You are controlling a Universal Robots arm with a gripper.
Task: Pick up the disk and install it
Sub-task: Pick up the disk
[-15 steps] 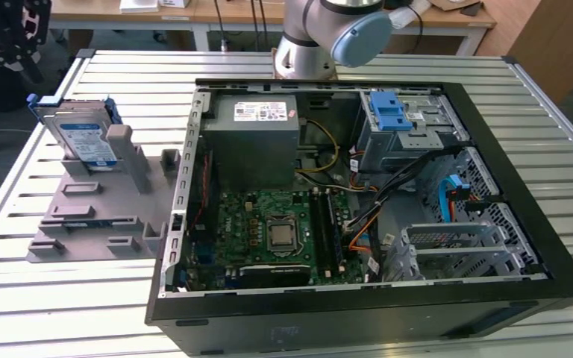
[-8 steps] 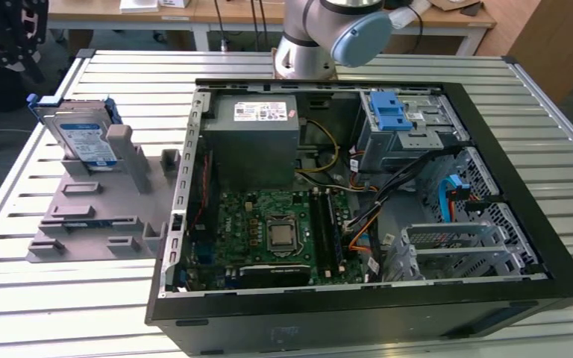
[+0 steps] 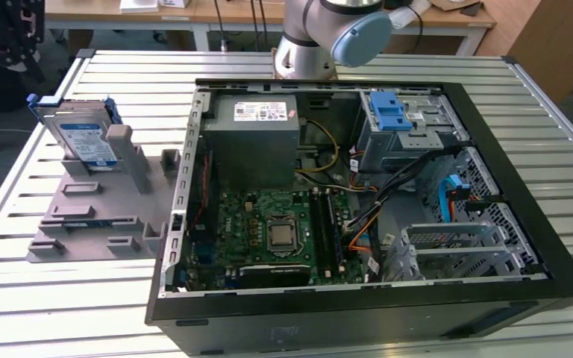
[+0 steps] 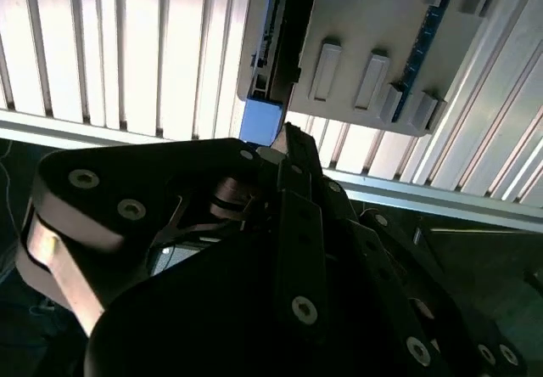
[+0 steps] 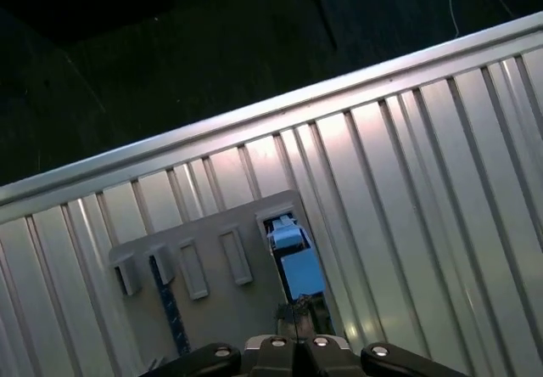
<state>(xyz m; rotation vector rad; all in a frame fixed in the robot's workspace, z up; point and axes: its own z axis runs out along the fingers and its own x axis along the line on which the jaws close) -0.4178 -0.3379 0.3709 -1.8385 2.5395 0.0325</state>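
slatted metal table [image 3: 525,112]: carries everything listed here

open computer case [image 3: 366,313]: lies on its side on the exterior view's right half of the table, with its interior exposed

robot arm [image 3: 327,37]: base stands at the far edge of the table, behind the case

grey moulded holder [image 3: 87,216]: on the table just beside the case, to the exterior view's left; also seen from above in both wrist views [image 4: 373,20] [image 5: 212,224]

grey metal box with a white sticker [image 3: 257,142]: inside the case, far corner

grey cage with blue tabs [image 3: 401,119]: inside the case, to the exterior view's right of the box, with no drive seen in it

disk [image 3: 83,138]: not yet installed; stands on edge in the far slot of the holder, label side out, well apart from the cage; edge-on in both wrist views [image 4: 259,122] [image 5: 293,262], a narrow strip with a blue rail end; long edge appears to run roughly in line with the gripper, judged as lying straight beneath it

gripper [image 4: 280,143]: hangs over the disk's upper edge, close to the blue end; contact is not evident; whether it is open or closed cannot be told; judged to be carrying nothing
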